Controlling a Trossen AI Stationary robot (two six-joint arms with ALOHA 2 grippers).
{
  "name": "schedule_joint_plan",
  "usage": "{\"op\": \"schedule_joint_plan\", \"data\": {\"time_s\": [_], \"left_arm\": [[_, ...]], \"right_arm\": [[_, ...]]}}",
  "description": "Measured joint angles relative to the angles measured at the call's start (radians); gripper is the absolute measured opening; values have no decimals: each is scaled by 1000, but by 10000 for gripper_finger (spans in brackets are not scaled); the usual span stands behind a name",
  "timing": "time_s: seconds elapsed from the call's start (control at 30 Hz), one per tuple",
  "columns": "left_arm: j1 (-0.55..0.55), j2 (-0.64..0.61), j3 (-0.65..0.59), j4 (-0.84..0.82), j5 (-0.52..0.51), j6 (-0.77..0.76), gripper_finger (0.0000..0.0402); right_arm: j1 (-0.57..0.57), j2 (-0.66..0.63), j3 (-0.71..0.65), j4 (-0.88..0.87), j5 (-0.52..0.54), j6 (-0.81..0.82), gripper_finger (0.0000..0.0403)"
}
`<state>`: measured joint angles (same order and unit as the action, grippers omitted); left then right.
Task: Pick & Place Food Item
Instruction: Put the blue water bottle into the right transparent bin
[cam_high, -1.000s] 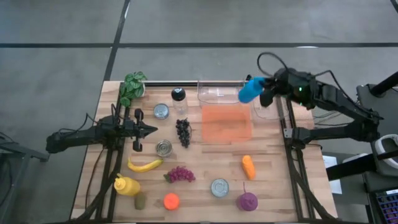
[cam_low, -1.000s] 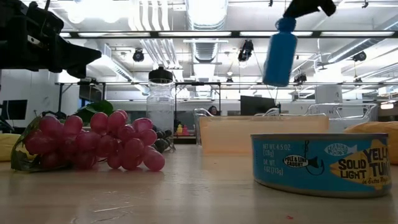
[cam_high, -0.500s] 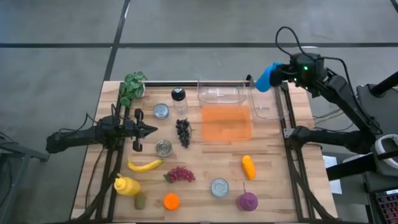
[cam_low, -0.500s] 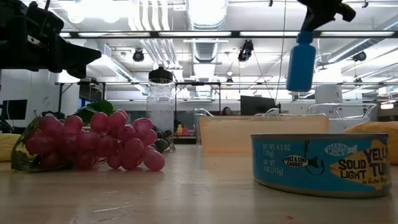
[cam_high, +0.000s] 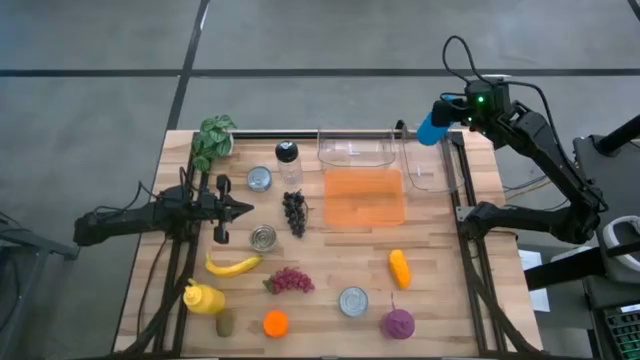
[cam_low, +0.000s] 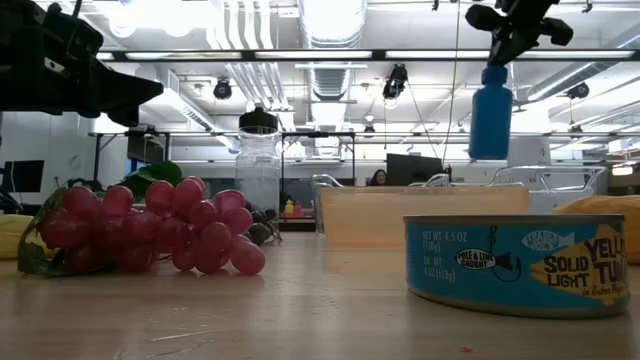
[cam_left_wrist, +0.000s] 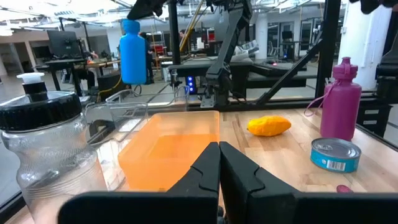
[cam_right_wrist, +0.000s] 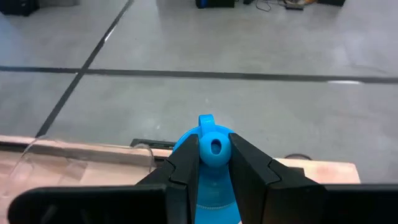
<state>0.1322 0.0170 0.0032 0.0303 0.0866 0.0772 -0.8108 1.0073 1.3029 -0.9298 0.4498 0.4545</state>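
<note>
A blue bottle (cam_high: 432, 128) hangs high over the table's far right corner, above the far end of a clear bin (cam_high: 425, 170). It also shows in the low view (cam_low: 490, 110) and the left wrist view (cam_left_wrist: 133, 53). My right gripper (cam_high: 455, 112) is shut on its top (cam_right_wrist: 214, 152). My left gripper (cam_high: 245, 209) waits shut and level over the table's left side, holding nothing (cam_left_wrist: 219, 149). My right gripper pinches the blue bottle's cap (cam_right_wrist: 214, 148) between its two fingers, one on each side. The fingers (cam_right_wrist: 186, 163) slant down from the table's right side. The bottle hangs upright below them, lifted well clear of the table and the bins.
An orange tray (cam_high: 365, 195) lies mid-table, with a second clear bin (cam_high: 355, 148) behind it. Also on the table: a clear jar (cam_high: 288, 160), dark grapes (cam_high: 294, 212), red grapes (cam_high: 290, 280), a banana (cam_high: 232, 265), cans (cam_high: 353, 301), a magenta bottle (cam_high: 398, 323), a plant (cam_high: 213, 140).
My right gripper has swung toward the table's right and far edge, carrying the blue bottle from above the orange tray's far end to above the far right corner. The bottle has stayed lifted and has gone from tilted to upright. Most of the move came early.
</note>
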Motion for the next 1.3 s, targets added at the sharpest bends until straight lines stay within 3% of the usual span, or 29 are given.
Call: {"op": "schedule_joint_plan", "data": {"time_s": [0.33,0.83,1.3], "left_arm": [[0,0,0,0,0,0,6],[0,0,0,0,0,0,6],[0,0,0,0,0,0,6]], "right_arm": [[22,65,-3,-14,138,75,66],[20,182,-27,-148,250,277,66],[12,184,-168,-13,332,373,66]]}}
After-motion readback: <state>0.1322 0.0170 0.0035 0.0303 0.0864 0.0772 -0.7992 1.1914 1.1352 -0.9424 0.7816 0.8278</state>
